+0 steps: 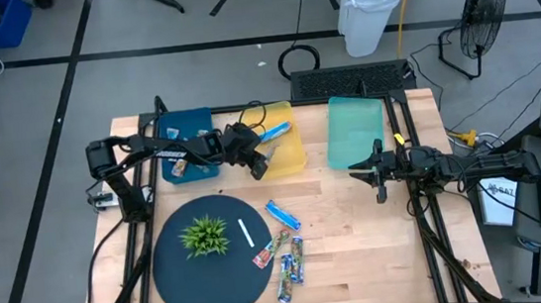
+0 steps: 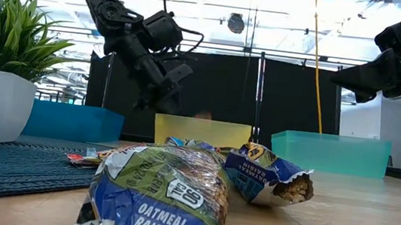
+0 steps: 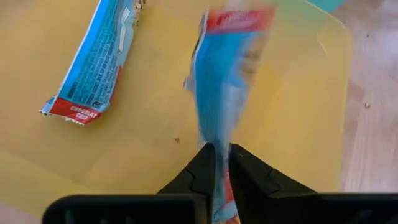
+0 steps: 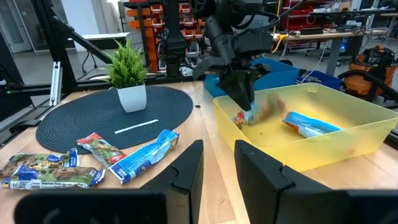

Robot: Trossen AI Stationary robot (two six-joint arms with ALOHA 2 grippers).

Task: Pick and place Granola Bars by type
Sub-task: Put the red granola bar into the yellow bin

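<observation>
Table [image 1: 360, 252]: light wood, filling the middle of the high view.
Round mat [image 1: 188, 279]: dark blue, lower left of the table; a small green plant [image 1: 204, 235] in a white pot stands on it, with a thin white stick [image 1: 245, 234] lying just beside the plant.
Bins: three in a row along the table's upper edge in the high view: a blue bin [image 1: 184, 130] at left, a yellow bin [image 1: 285, 150] in the middle, a pale green bin [image 1: 356, 131] at right.
Left arm: reaches from the left across the blue bin to the yellow bin.
Left gripper [image 3: 221, 152]: over the yellow bin, fingers [image 3: 198, 171] nearly together with a light blue bar [image 3: 227, 87] between them; the bar looks blurred and whether it is gripped or slipping free cannot be told.
Right gripper [image 1: 365, 170]: centre right in the high view, just below the pale green bin, fingers [image 4: 186, 171] a narrow gap apart with nothing between them.
Bar in the yellow bin [image 3: 96, 59]: light blue with a red end, flat on the bin floor, upper left of the left wrist view.
Loose Granola Bars [image 1: 285, 254]: clustered lower centre of the high view at the mat's right edge, one light blue [image 1: 281, 213], one red [image 1: 264, 257], two brownish-green [image 1: 290, 269].
Nearest bars: in the low view an oatmeal raisin wrapper [image 2: 156, 198] fills the lower centre, another [image 2: 265, 174] just behind it.
</observation>
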